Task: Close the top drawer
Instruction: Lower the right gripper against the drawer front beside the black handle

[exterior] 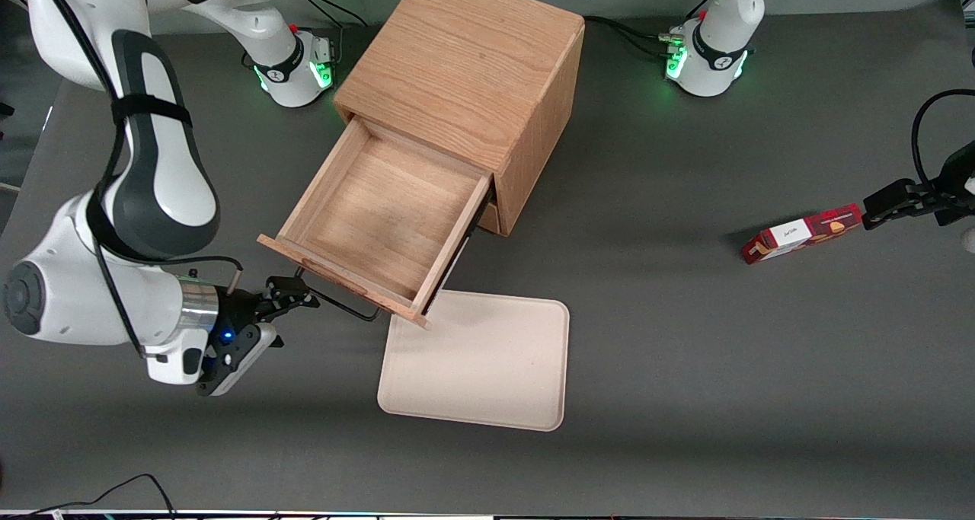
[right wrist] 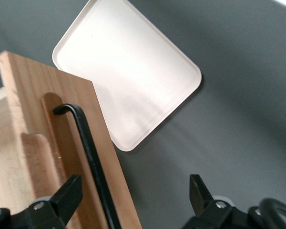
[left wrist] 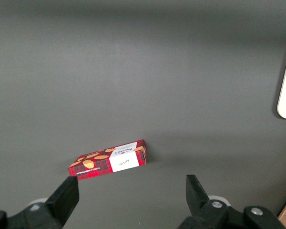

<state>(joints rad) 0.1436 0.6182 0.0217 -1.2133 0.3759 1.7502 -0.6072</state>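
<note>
Now the claw [exterior: 293,295] hangs w/ fingers spread wide, holding nothing, right at the black wire handle [right wrist: 88,157] of the top drawer [exterior: 381,223]; handle sits btwn the fingers, no contact visible. Drawer is pulled fully out of the oak cabinet [exterior: 465,71], its front overhanging the cream tray [exterior: 480,364] on the counter [exterior: 685,314]. Best approach, imo: push square on the front panel, along the runners, steady, so it won't jam.

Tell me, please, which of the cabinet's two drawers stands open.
The top drawer, the shallow one under the cabinet's lid, is pulled far out and empty. The lower drawer is pushed in, barely showing. The gripper, open, sits at the top drawer's black handle.
</note>
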